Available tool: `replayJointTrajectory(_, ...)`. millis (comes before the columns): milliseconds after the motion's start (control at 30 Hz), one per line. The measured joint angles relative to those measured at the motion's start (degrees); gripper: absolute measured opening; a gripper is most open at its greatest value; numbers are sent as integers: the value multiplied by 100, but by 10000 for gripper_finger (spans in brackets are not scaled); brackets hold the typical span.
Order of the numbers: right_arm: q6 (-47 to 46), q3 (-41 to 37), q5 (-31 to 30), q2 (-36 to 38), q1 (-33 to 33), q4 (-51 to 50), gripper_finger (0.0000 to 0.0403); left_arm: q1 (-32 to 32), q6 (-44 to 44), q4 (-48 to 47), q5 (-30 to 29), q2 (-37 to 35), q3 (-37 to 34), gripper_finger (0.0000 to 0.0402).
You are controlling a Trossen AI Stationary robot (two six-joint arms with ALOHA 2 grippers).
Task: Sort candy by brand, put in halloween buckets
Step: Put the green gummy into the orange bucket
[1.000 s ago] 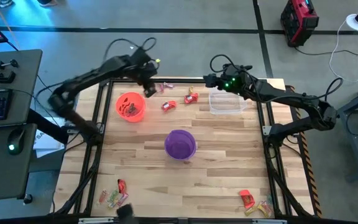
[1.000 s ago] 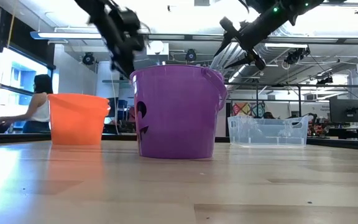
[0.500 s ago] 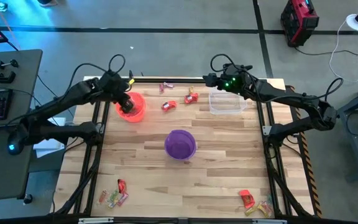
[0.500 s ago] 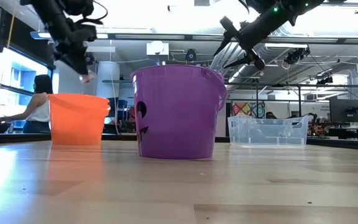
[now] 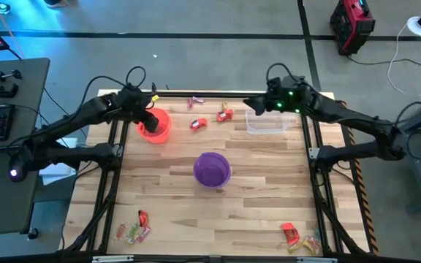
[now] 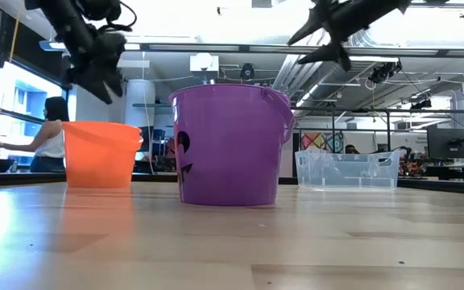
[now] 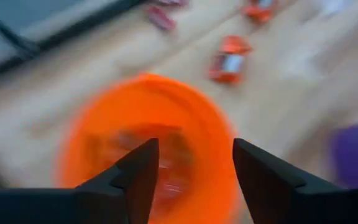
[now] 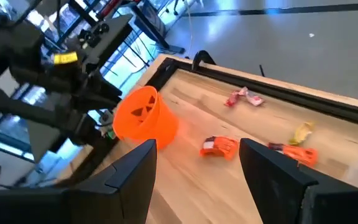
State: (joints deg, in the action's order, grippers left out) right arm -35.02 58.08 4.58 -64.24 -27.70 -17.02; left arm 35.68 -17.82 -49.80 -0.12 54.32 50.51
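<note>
Wooden counter (image 5: 269,190), lab behind. My left gripper (image 7: 191,168) hangs over the orange bucket (image 5: 154,126), fingers spread, nothing pinched; reads as a drop. Right gripper (image 8: 197,165) spread above the counter's far edge, facing loose candy (image 5: 199,124). Purple bucket (image 5: 212,169) mid-counter.

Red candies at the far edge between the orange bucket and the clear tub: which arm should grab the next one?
Probably right. The right end effector is open, empty and hovering near the red candies. The left end effector is open too, but sits over the orange bucket.
</note>
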Motion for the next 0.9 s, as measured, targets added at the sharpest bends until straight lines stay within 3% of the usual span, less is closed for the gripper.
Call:
replayJointTrajectory(100, 252, 0, 0, 253, 17, -464, 224, -355, -797, 214, 1194, -67, 74, 207)
replayJointTrajectory(167, 352, 0, -3, 364, 75, -656, 224, -960, -1244, 471, 1575, -127, 76, 207)
replayJointTrajectory(433, 399, 0, -2, 428, 528, -974, 224, -4775, -2999, 709, 626, 222, 81, 191)
replayJointTrajectory(600, 247, 0, -108, 410, 822, -946, 224, -6983, -4136, 663, 613, 956, 80, 185)
replayJointTrajectory(733, -28, 0, -771, 410, 1053, -933, 224, -8138, -5645, 658, 706, 1651, 80, 184)
replayJointTrajectory(900, -124, 0, -1126, 372, 1194, -935, 224, -8775, -7494, 633, 858, 2491, 80, 184)
